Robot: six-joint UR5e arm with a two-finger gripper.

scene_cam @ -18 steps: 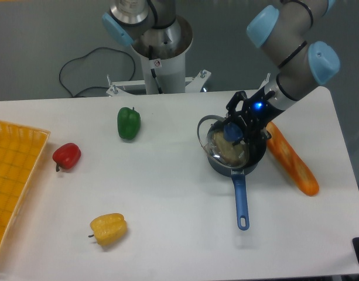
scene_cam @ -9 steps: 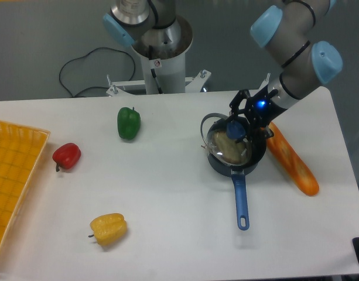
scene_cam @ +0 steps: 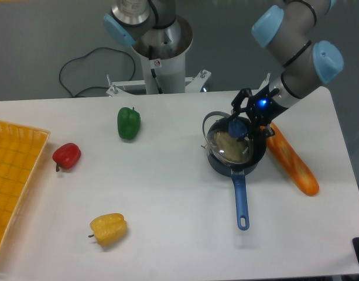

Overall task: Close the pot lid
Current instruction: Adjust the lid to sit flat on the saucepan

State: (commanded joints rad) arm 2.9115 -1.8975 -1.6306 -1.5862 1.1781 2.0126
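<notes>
Tabletop (scene_cam: 167, 193), white, carries the scene from its left edge, where a yellow mesh tray (scene_cam: 15, 175) juts into view. Just right of the tray lies a red pepper (scene_cam: 67, 156), and below it, nearer the front edge, a yellow pepper (scene_cam: 108, 229). A green pepper (scene_cam: 128, 123) sits farther back, well apart from both. Behind the tabletop stands the arm's grey base column (scene_cam: 159, 52), with a black cable (scene_cam: 85, 73) looping on the floor to its left.

Right of centre sits the pot (scene_cam: 252, 159), a dark-blue saucepan whose long blue handle (scene_cam: 240, 199) points toward the front edge. The lid (scene_cam: 223, 143), clear glass with a thin metal rim, hangs tilted over the pot's mouth, its left edge raised above the rim and its right side lower, toward the inside of the pot; whether it touches the pot cannot be told. The gripper (scene_cam: 240, 126), reaching down from the upper right with a blue light glowing on its wrist, has its jaws clamped on the lid's blue knob (scene_cam: 238, 127). An orange baguette-shaped item (scene_cam: 291, 159) lies just beside the pot on its right, running diagonally toward the front right.
</notes>
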